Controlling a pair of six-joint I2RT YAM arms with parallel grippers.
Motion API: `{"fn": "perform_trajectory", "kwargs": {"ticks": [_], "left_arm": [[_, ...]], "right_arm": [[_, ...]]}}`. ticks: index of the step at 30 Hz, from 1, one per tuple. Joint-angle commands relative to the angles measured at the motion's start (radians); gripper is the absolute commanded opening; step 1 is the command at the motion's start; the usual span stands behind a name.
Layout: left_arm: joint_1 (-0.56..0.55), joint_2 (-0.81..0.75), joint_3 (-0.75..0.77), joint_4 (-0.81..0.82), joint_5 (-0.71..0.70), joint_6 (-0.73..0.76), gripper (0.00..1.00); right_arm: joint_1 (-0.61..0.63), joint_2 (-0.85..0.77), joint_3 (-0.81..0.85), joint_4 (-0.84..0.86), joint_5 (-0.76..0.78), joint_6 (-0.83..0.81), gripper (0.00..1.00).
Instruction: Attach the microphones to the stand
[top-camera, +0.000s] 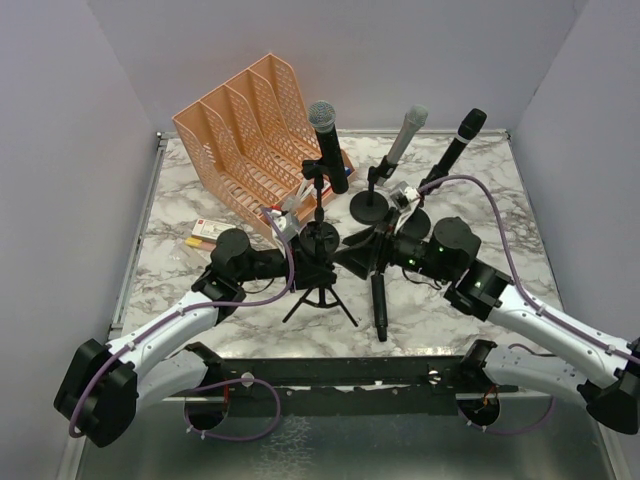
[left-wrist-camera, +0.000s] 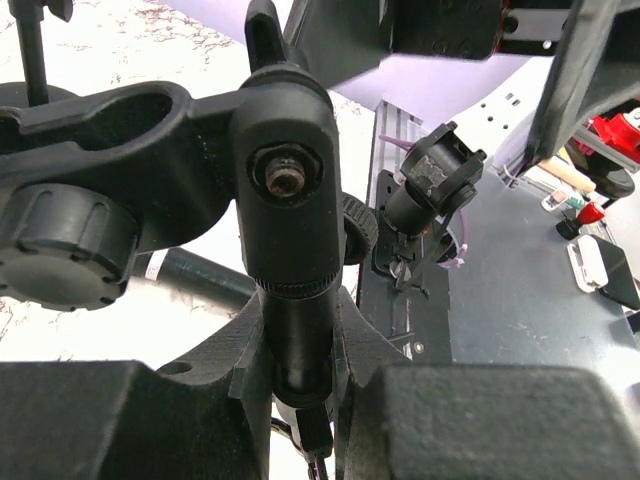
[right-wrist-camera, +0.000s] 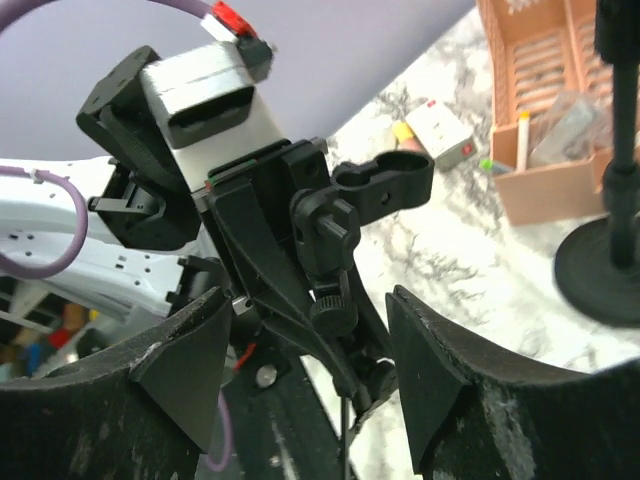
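A black tripod stand (top-camera: 320, 272) stands at the table's middle. My left gripper (top-camera: 303, 250) is shut on its upright post (left-wrist-camera: 298, 330), just under the empty clip holder (left-wrist-camera: 120, 140). My right gripper (top-camera: 372, 246) is open and empty to the stand's right, its fingers (right-wrist-camera: 440, 370) either side of the clip (right-wrist-camera: 385, 185) without touching. One all-black microphone (top-camera: 380, 300) lies flat on the table below my right gripper. A black microphone with silver grille (top-camera: 326, 140), a silver-grey one (top-camera: 405, 132) and a black one (top-camera: 460, 140) sit tilted in stands behind.
An orange file rack (top-camera: 245, 130) stands at the back left. A small white box (top-camera: 210, 230) and bits lie beside it. The round stand base (top-camera: 368, 207) sits behind the tripod. A black rail (top-camera: 340, 372) runs along the near edge.
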Motion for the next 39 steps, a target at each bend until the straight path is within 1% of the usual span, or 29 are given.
{"fn": "perform_trajectory", "kwargs": {"ticks": [1, 4, 7, 8, 11, 12, 13, 15, 18, 20, 21, 22, 23, 26, 28, 32, 34, 36, 37, 39], "left_arm": [[-0.003, -0.009, 0.047, 0.038, -0.001, 0.021, 0.0], [-0.003, -0.006, 0.049, 0.038, 0.005, 0.021, 0.0], [-0.003, -0.006, 0.048, 0.038, 0.005, 0.018, 0.0], [-0.003, -0.006, 0.048, 0.038, 0.005, 0.018, 0.0], [-0.003, -0.01, 0.049, 0.038, 0.005, 0.016, 0.0], [-0.003, -0.009, 0.049, 0.038, 0.007, 0.016, 0.0], [-0.003, -0.009, 0.049, 0.038, 0.007, 0.015, 0.0], [-0.003, -0.009, 0.051, 0.038, 0.011, 0.013, 0.0], [-0.003, -0.012, 0.051, 0.038, 0.017, 0.008, 0.0], [-0.003, -0.014, 0.05, 0.038, 0.022, 0.004, 0.0], [-0.003, -0.015, 0.049, 0.038, 0.026, -0.001, 0.0], [-0.003, -0.015, 0.049, 0.038, 0.029, -0.004, 0.0], [-0.003, -0.015, 0.049, 0.038, 0.036, -0.008, 0.0], [-0.003, -0.016, 0.051, 0.038, 0.06, -0.019, 0.0], [-0.003, -0.015, 0.049, 0.038, 0.079, -0.024, 0.0], [-0.003, -0.012, 0.048, 0.038, 0.101, -0.027, 0.0], [-0.003, -0.008, 0.05, 0.038, 0.105, -0.024, 0.0], [-0.003, -0.003, 0.054, 0.038, 0.105, -0.021, 0.0], [-0.003, 0.001, 0.056, 0.038, 0.103, -0.018, 0.0], [-0.003, 0.005, 0.059, 0.038, 0.097, -0.013, 0.0]], "right_arm": [[-0.001, 0.061, 0.0, -0.013, -0.022, 0.181, 0.66], [-0.01, 0.108, 0.027, -0.031, -0.05, 0.197, 0.62], [-0.016, 0.13, 0.033, -0.029, -0.062, 0.211, 0.55], [-0.015, 0.13, 0.027, -0.021, -0.063, 0.216, 0.52], [-0.018, 0.114, 0.003, 0.01, -0.064, 0.223, 0.34], [-0.019, 0.109, -0.003, 0.017, -0.064, 0.223, 0.29], [-0.02, 0.104, -0.009, 0.025, -0.064, 0.22, 0.26], [-0.019, 0.096, -0.024, 0.049, -0.073, 0.206, 0.24], [-0.018, 0.078, -0.061, 0.117, -0.1, 0.16, 0.18], [-0.019, 0.063, -0.096, 0.186, -0.154, 0.072, 0.12], [-0.018, 0.054, -0.118, 0.226, -0.192, 0.006, 0.11], [-0.019, 0.046, -0.139, 0.264, -0.227, -0.055, 0.11], [-0.019, 0.04, -0.143, 0.264, -0.25, -0.13, 0.11], [-0.019, 0.031, -0.113, 0.184, -0.319, -0.388, 0.1], [-0.02, 0.032, -0.07, 0.1, -0.328, -0.552, 0.1], [-0.018, 0.068, 0.016, -0.06, -0.33, -0.751, 0.11], [-0.018, 0.081, 0.041, -0.114, -0.304, -0.801, 0.13], [-0.018, 0.081, 0.044, -0.117, -0.265, -0.8, 0.17], [-0.019, 0.075, 0.04, -0.114, -0.236, -0.767, 0.22], [-0.019, 0.062, 0.031, -0.085, -0.184, -0.67, 0.34]]}}
